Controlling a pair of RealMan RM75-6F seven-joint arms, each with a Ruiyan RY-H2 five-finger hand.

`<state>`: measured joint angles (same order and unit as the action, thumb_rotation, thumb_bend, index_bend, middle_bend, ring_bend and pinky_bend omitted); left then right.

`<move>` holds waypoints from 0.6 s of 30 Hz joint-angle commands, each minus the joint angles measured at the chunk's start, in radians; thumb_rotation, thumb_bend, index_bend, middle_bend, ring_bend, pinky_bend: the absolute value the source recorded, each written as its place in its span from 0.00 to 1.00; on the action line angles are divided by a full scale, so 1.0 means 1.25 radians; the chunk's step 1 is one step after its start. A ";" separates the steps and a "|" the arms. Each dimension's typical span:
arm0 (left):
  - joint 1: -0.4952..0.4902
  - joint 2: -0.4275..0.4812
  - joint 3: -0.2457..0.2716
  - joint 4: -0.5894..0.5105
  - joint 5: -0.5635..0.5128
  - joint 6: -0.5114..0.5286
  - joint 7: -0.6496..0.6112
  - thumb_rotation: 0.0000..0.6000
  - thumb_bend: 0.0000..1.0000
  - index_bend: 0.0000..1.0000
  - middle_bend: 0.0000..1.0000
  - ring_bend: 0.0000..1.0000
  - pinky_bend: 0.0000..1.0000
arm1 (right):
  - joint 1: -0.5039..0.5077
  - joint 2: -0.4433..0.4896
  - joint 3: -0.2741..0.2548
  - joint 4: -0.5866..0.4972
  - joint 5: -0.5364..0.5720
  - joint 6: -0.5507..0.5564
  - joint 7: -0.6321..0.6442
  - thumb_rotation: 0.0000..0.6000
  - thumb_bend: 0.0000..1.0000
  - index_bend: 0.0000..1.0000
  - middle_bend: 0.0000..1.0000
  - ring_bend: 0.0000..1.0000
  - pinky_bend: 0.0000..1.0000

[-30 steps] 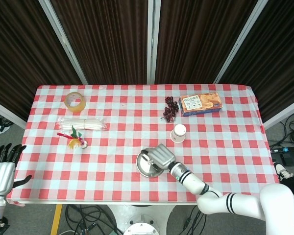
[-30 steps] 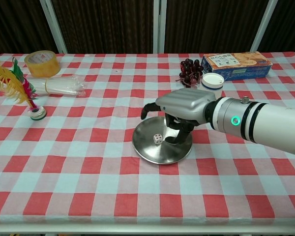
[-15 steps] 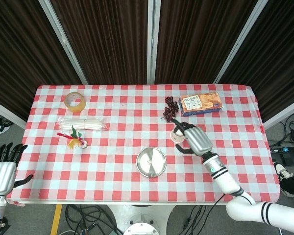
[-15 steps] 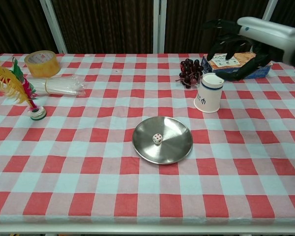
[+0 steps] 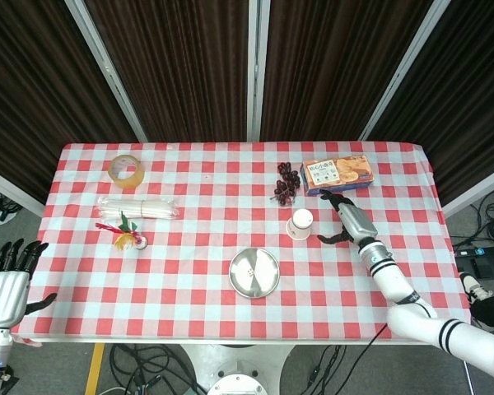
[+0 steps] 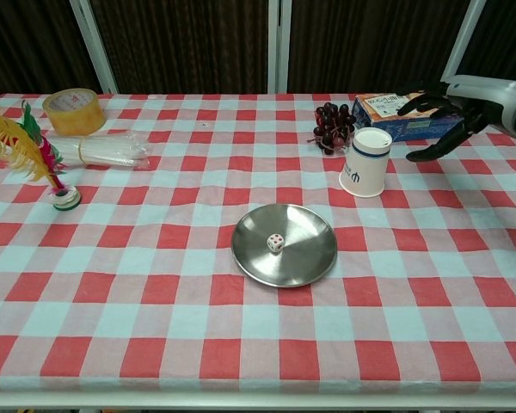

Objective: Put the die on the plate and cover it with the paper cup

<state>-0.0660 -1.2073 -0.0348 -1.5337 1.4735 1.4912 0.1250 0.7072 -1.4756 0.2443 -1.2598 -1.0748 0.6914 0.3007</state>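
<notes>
Die on the plate, paper cup uncovered beside the right hand

Head view: the plate (image 5: 254, 272) sits toward the near edge of the checked worktop (image 5: 198, 206), about midway along it, with the die (image 5: 249, 270) a small speck on it. The paper cup (image 5: 300, 223) stands mouth down toward the far right of the plate, apart from it. The right hand (image 5: 347, 220) hovers just right of the cup, fingers (image 5: 329, 239) spread wide and holding nothing. The left hand (image 5: 3, 290) hangs off the near left corner, fingers apart and empty.
Chest view: the die (image 6: 276, 243) rests left of centre in the plate (image 6: 310, 258). The cup (image 6: 366, 163) stands clear of the right hand (image 6: 454, 107), which is near a biscuit box (image 6: 387, 109) and grapes (image 6: 332, 125) by the far edge
</notes>
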 commanded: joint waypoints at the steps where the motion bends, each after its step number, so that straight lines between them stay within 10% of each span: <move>1: -0.001 0.002 -0.001 -0.003 -0.002 -0.002 0.003 1.00 0.00 0.14 0.13 0.02 0.02 | 0.029 -0.056 0.013 0.075 -0.017 -0.050 0.055 1.00 0.10 0.05 0.13 0.00 0.05; 11: -0.002 0.006 -0.002 -0.012 -0.006 -0.005 0.010 1.00 0.00 0.14 0.13 0.02 0.02 | 0.056 -0.129 0.025 0.175 -0.058 -0.083 0.132 1.00 0.14 0.20 0.19 0.00 0.05; 18: -0.001 0.004 -0.002 -0.008 -0.009 -0.005 0.005 1.00 0.00 0.14 0.13 0.02 0.02 | 0.053 -0.153 0.044 0.200 -0.063 -0.055 0.162 1.00 0.30 0.51 0.29 0.09 0.05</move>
<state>-0.0671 -1.2025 -0.0368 -1.5435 1.4630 1.4845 0.1315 0.7759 -1.6688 0.2950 -1.0011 -1.1478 0.6168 0.4946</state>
